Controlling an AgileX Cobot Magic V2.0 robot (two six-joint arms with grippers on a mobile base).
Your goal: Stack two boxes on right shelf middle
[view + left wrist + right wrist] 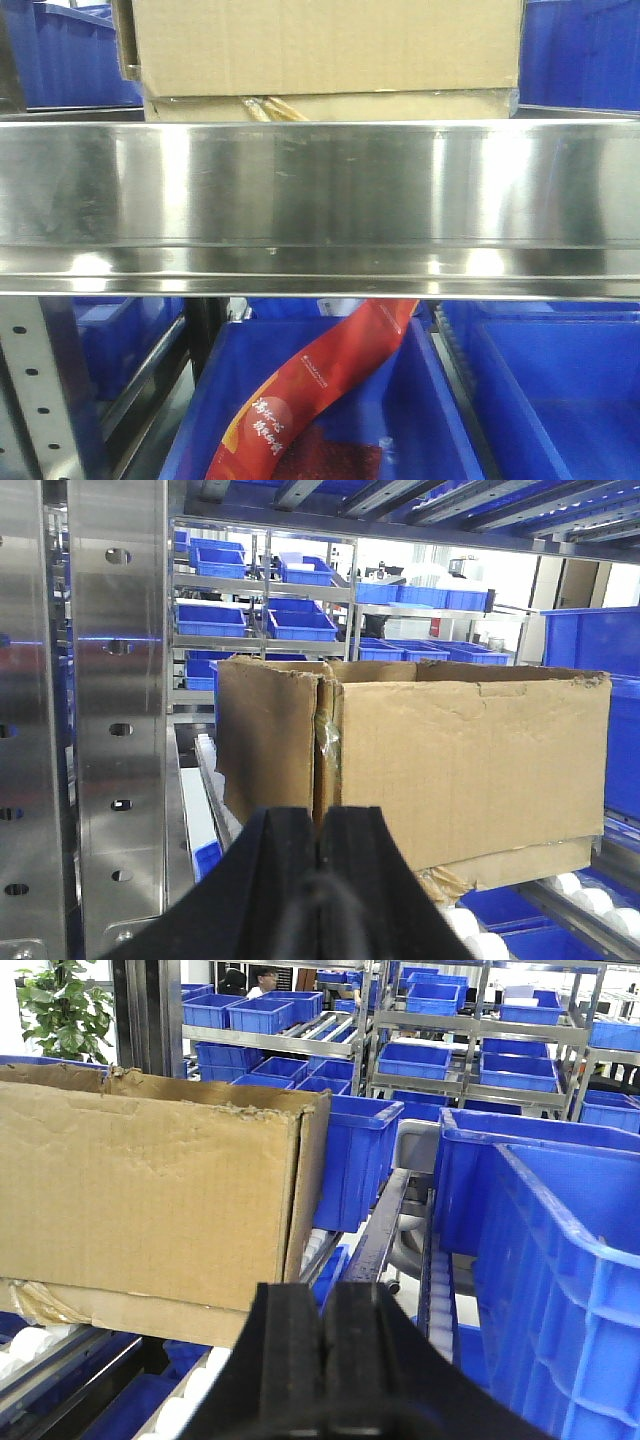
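A large brown cardboard box [330, 45] sits on the shiny steel shelf [320, 200], just behind its broad front rim. A paler cardboard band with torn yellowish tape runs under it; I cannot tell whether that is a second box. The left wrist view shows the box [470, 760] with a split corner, just beyond my left gripper [322, 815], which is shut and empty. In the right wrist view the box [150, 1200] rests on white rollers to the left of my right gripper [322, 1290], also shut and empty.
A grey perforated upright [115, 730] stands close on the left. Blue plastic bins [560, 1290] flank the box on the right. Below the shelf, a blue bin [440, 400] holds a red packet [330, 380]. More racks of blue bins stand behind.
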